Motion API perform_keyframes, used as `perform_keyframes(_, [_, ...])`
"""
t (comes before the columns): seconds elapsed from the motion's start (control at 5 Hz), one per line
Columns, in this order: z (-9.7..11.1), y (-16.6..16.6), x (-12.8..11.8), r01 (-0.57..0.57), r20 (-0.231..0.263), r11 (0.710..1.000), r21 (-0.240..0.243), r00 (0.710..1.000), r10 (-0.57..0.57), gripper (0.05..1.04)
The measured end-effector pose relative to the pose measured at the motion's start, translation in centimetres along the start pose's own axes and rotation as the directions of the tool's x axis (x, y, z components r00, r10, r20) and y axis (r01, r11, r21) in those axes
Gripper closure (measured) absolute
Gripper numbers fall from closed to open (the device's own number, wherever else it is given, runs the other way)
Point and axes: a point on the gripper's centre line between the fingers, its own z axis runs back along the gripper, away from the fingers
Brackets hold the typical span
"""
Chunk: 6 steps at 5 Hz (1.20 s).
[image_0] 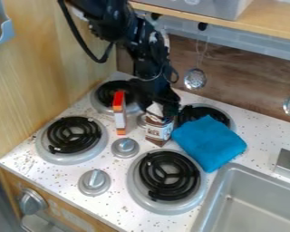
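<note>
Burner (74, 134) at nine o'clock from brown carton (158, 131). Orange-and-white box (119, 115) at ten, upright, probably for a small footprint between burners. Now gripper (159, 110) right at carton's top, perhaps for a downward grasp; open. Blue cloth (210, 142) at four, folded, overlapping back burner's (225, 117) edge.

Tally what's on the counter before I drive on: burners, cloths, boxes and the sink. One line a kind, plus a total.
Burners: 4
Cloths: 1, the blue cloth
Boxes: 2, the orange-and-white box and the brown box right by the gripper
Sinks: 1, the metal sink
Total: 8
</note>
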Motion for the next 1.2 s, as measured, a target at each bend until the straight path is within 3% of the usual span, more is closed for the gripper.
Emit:
perform_keyframes(0.2, [-0.1, -0.1, 0.0, -0.003, 0.001, 1.000, -0.004, 1.000, 0.003, 0.131])
perform_keyframes(0.4, [-0.1, 0.0, 0.1, -0.019, 0.016, 1.000, 0.000, 1.000, 0.019, 0.265])
perform_keyframes(0.8, [0.3, -0.1, -0.9, -0.013, 0.017, 1.000, 0.002, 1.000, 0.013, 0.265])
perform_keyframes(1.2, [4.9, -0.5, -2.8, -0.017, 0.081, 1.000, 0.009, 0.997, 0.017, 0.266])
